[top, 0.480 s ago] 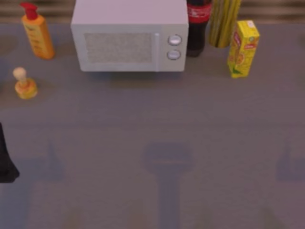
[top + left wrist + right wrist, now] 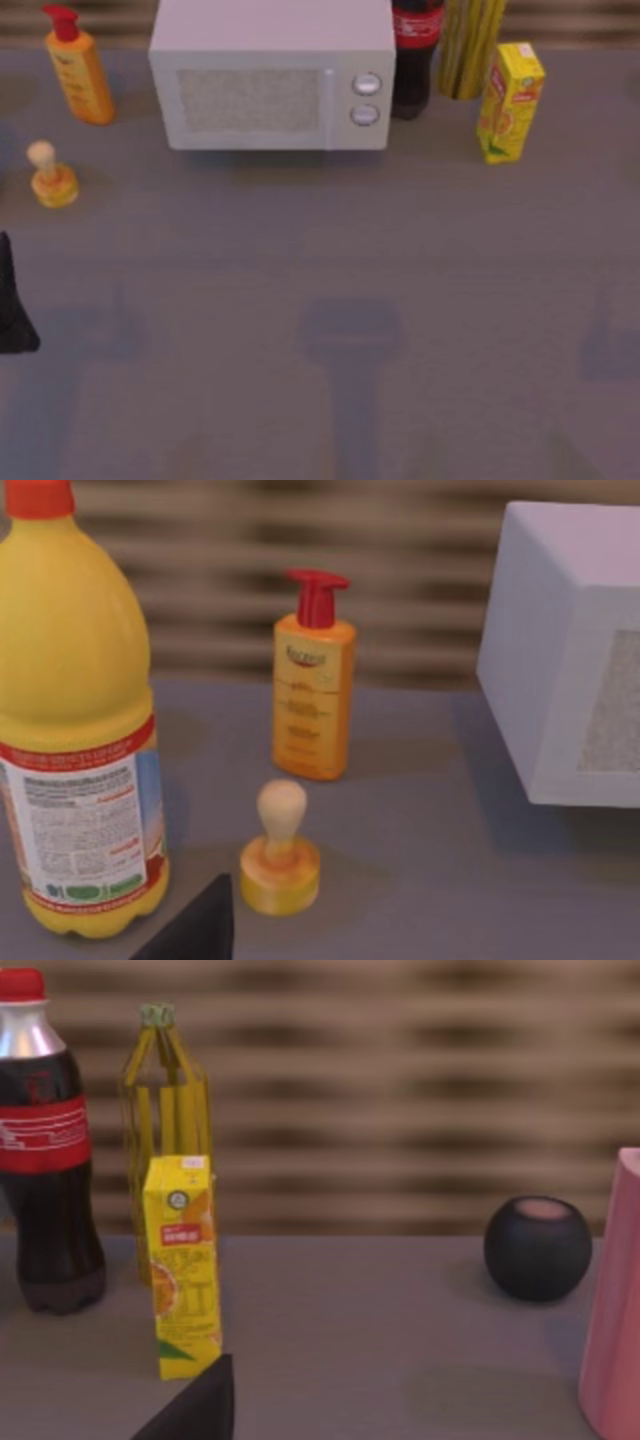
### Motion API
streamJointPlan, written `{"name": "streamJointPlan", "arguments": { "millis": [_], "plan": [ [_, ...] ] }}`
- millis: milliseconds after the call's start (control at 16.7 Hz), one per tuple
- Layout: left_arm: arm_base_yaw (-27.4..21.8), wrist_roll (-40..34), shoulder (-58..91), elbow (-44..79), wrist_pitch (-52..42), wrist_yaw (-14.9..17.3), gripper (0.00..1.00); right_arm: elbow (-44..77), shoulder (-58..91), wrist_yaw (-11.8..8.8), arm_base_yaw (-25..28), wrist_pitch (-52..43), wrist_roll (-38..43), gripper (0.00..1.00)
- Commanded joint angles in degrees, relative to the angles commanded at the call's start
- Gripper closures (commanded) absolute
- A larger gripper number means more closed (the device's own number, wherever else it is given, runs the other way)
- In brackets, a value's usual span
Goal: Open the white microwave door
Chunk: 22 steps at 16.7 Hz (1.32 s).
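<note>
The white microwave point(image 2: 270, 30) stands at the back centre of the table, two silver knobs point(image 2: 366, 98) on its right panel. The white microwave door point(image 2: 250, 100), with its grey mesh window, lies flush and shut. My left gripper point(image 2: 12, 300) is at the table's left edge, well in front of and left of the microwave, holding nothing. In the left wrist view one dark finger point(image 2: 205, 928) shows with bare table beside it, and the microwave's corner point(image 2: 560, 650) is farther off. My right gripper point(image 2: 285, 1425) is outside the top view; one finger point(image 2: 200, 1410) shows, nothing held.
An orange pump bottle point(image 2: 80, 75) and a small yellow stamp point(image 2: 52, 178) stand left of the microwave. A cola bottle point(image 2: 415, 50), a yellow-green bottle point(image 2: 470, 45) and a juice carton point(image 2: 510, 100) stand right. A big yellow bottle point(image 2: 75, 710), black ball point(image 2: 538, 1247) and pink object point(image 2: 612, 1300) also show.
My left gripper has shifted a little toward the back of the table along the left edge. The microwave and the other objects have not moved.
</note>
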Motion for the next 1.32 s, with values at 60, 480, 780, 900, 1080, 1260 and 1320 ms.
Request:
{"name": "streamJointPlan", "arguments": {
  "millis": [60, 480, 780, 900, 1080, 1260, 1320],
  "plan": [
    [-1.18, -1.01, 4.16, 4.1, -2.42, -0.6, 0.0, 0.0, 0.0, 0.0, 0.0, 0.0, 0.0, 0.0],
    [-11.78, -10.76, 44.02, 46.19, -23.01, -5.72, 0.0, 0.0, 0.0, 0.0, 0.0, 0.0, 0.0, 0.0],
    [-19.88, -18.55, 74.32, 80.91, -38.09, -9.46, 0.0, 0.0, 0.0, 0.0, 0.0, 0.0, 0.0, 0.0],
    [-22.87, -21.37, 85.11, 93.05, -43.78, -10.86, 0.0, 0.0, 0.0, 0.0, 0.0, 0.0, 0.0, 0.0],
    [-26.86, -25.0, 99.35, 107.97, -51.63, -12.77, 0.0, 0.0, 0.0, 0.0, 0.0, 0.0, 0.0, 0.0],
    [-30.02, -27.76, 111.18, 119.32, -58.21, -14.32, 0.0, 0.0, 0.0, 0.0, 0.0, 0.0, 0.0, 0.0],
    [-30.85, -28.46, 114.4, 122.33, -59.99, -14.74, 0.0, 0.0, 0.0, 0.0, 0.0, 0.0, 0.0, 0.0]
  ]
}}
